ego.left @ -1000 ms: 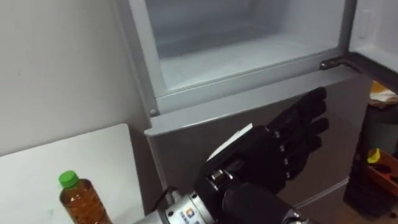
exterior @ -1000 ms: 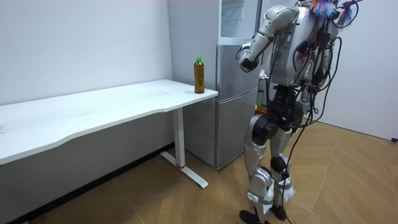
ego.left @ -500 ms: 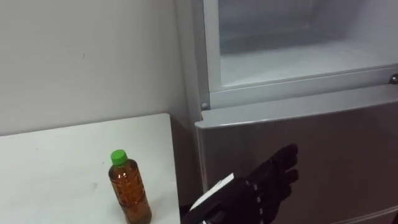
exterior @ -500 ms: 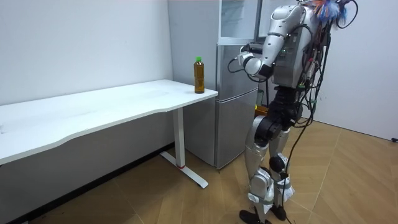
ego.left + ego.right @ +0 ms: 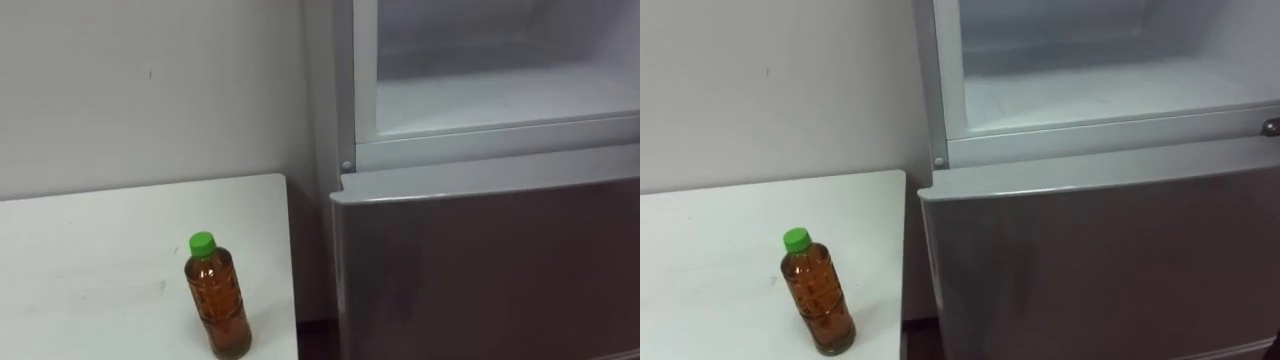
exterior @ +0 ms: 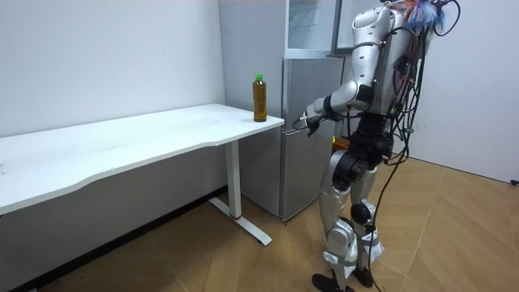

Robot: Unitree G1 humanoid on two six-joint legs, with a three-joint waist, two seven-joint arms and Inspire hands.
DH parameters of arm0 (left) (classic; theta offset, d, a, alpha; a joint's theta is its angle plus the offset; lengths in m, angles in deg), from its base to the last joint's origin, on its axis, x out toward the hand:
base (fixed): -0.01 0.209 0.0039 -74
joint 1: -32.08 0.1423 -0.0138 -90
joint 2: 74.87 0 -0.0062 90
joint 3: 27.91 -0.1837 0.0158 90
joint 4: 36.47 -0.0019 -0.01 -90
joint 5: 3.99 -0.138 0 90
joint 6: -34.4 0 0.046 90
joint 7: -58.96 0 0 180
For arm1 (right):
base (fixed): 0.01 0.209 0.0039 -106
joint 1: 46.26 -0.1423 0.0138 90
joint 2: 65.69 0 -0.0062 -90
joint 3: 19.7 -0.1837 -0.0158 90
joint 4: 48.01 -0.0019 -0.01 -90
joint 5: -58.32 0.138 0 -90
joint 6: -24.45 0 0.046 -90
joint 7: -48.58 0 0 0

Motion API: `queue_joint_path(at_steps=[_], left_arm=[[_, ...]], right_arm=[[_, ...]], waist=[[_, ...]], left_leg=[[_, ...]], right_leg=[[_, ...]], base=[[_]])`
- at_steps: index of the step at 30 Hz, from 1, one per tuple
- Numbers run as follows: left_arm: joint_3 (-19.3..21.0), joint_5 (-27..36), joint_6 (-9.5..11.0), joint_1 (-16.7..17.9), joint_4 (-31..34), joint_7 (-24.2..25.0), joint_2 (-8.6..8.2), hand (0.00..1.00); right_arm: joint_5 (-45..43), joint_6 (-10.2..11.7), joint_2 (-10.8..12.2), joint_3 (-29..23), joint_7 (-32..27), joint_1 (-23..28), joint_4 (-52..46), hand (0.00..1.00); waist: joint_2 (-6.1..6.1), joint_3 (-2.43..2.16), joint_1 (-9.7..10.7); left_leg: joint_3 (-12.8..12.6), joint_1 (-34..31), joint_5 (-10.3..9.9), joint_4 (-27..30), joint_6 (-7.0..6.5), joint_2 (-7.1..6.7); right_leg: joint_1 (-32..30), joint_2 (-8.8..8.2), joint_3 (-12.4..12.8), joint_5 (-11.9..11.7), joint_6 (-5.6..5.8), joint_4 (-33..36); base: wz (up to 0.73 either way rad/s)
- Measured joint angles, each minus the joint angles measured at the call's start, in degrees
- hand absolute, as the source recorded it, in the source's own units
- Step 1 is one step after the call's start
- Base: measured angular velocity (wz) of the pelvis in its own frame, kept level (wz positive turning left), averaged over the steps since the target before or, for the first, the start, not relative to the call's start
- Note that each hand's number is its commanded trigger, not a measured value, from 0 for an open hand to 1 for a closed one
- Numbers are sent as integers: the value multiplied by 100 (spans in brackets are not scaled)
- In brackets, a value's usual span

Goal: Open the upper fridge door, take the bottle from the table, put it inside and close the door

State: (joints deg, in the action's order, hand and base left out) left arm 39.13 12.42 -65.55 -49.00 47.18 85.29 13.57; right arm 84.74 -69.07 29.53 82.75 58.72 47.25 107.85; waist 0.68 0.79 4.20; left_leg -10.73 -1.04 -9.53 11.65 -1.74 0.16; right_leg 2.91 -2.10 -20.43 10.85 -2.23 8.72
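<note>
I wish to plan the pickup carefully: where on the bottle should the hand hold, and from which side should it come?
Grip the bottle round the middle of its body, below the cap, coming level from the front. It stands upright and alone near the edge of the table beside the fridge, so a sideways wrap probably suits.

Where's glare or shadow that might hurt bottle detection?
Left eye view: bottle evenly lit on the white table, faint shadow at its base; lower fridge door has a dull sheen, no hard glare. Room view: deep shadow under the table.
</note>
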Motion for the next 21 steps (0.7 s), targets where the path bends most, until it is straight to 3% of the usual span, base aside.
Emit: queue_joint_path(at_steps=[3, 7, 10, 15, 21], left_arm=[[17, -205, 31, -12, -588, -98, -46, 0], [28, -376, 220, 7, -1386, -299, -108, 0], [88, -504, 549, 20, -2057, -378, -149, 0], [558, -597, 799, 175, -3085, -687, -226, 0], [733, -564, 1137, 193, -3988, -1065, -273, 0]], right_arm=[[0, 23, 2, 7, 0, 2, 0, 0], [-8, 109, 9, 20, 7, 129, -221, 0], [-18, 165, 5, 20, 6, 240, -242, 0], [-225, 320, 16, -81, 13, 344, -222, 0], [-196, 437, 32, -77, 68, 336, -100, 0]], waist=[[0, -9, -16], [-18, -33, -57], [-33, -79, -190], [-53, -78, -184], [-82, -78, -213]], left_leg=[[-24, 6, 0, 3, 0, 2], [-39, 29, 0, -3, 0, 3], [-99, 99, 0, -30, 1, 8], [-120, 114, -1, -41, 1, 15], [-168, 155, -1, -56, 1, 19]], right_leg=[[-3, 1, 9, 0, -1, -1], [5, 5, 26, 6, -6, 3], [30, 14, 127, 5, -7, 7], [27, 14, 150, 7, -4, 13], [47, 11, 169, 8, -3, 27]], base=[[-1], [-2], [-14], [-2], [-2]])
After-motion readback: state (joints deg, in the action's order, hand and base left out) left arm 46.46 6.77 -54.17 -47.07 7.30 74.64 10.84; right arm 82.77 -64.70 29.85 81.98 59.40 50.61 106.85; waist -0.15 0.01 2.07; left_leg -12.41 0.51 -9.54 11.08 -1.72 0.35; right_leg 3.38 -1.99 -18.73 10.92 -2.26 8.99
